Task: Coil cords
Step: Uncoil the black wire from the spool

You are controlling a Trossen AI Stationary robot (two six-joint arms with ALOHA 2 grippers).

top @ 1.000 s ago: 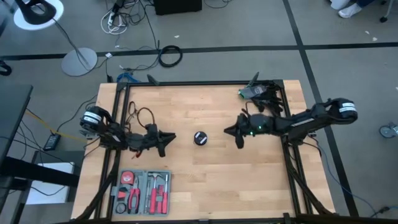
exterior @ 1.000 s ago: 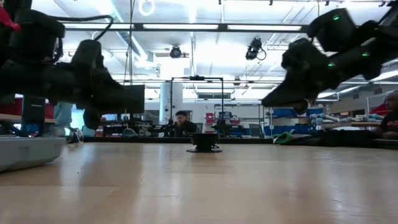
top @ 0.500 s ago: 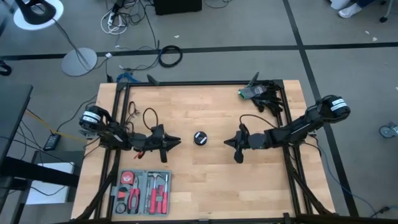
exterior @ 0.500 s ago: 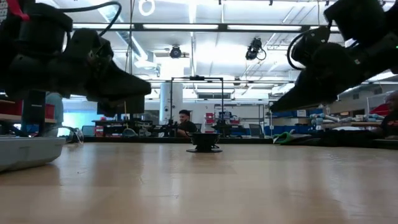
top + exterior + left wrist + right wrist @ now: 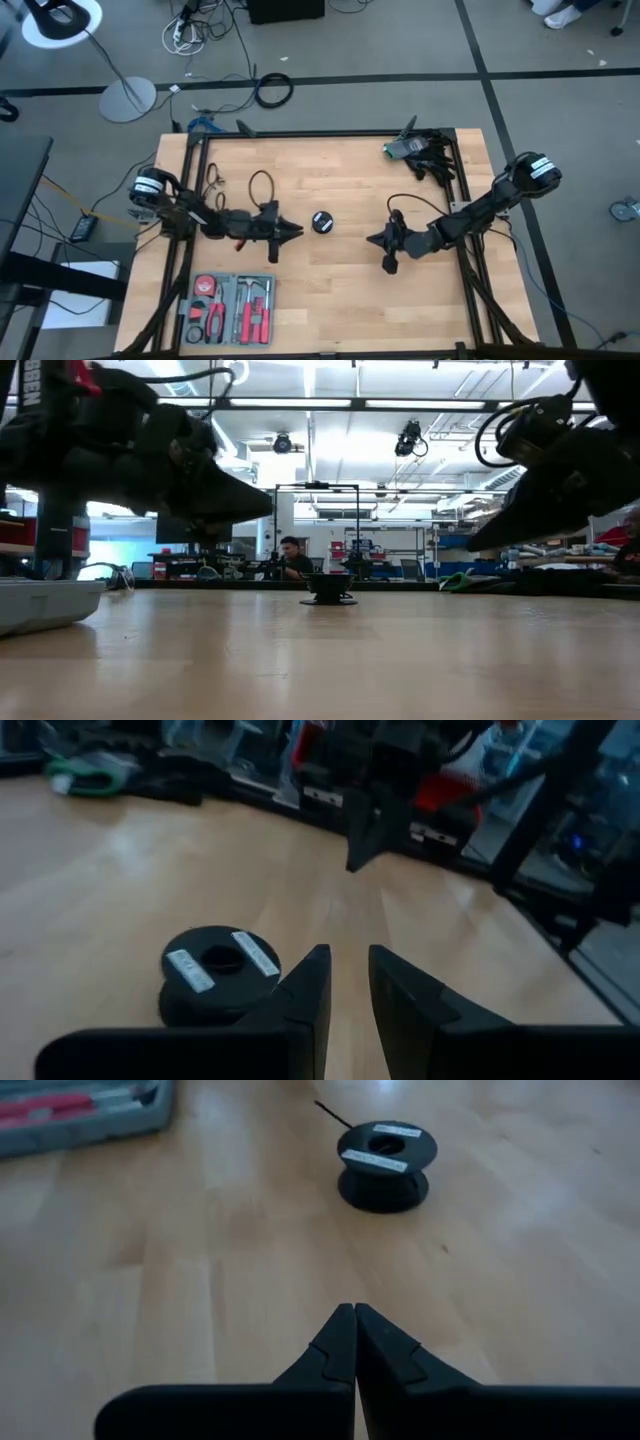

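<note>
1. Showing pale wood grain with a soft sheen across the table (image 5: 340, 290).
2. Looking like matt black plastic, with white paper-like labels: spool (image 5: 387, 1150).
3. Appearing as smooth matt dark plastic: right gripper (image 5: 354, 1350) fingers.

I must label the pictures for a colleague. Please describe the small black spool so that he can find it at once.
On the wooden table, look near the middle, between the two robot hands. The black spool stands there alone on bare wood. Unlike the grey tool case at the table's edge, it is small, round and bears white labels on top.
</note>
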